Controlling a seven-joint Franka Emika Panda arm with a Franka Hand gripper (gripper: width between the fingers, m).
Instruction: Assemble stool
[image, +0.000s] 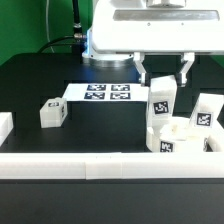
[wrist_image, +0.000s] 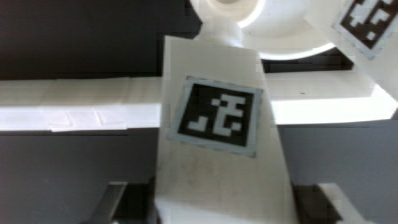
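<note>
My gripper (image: 163, 80) hangs over the exterior view's right side, shut on a white blocky leg (image: 162, 101) that it holds upright, tag facing the camera. The leg's lower end meets the round white seat (image: 185, 141), which lies against the front rail. In the wrist view the leg (wrist_image: 217, 120) runs out from between my gripper's (wrist_image: 222, 203) two fingers toward the seat (wrist_image: 270, 28). Whether its tip sits in a socket is hidden. A second leg (image: 206, 112) stands in the seat, leaning outward. A third leg (image: 52, 113) lies on the table at the exterior view's left.
The marker board (image: 103, 93) lies flat behind the middle of the table. A long white rail (image: 90, 166) runs along the front edge. A short white block (image: 5, 126) stands at the left edge. The table surface is black.
</note>
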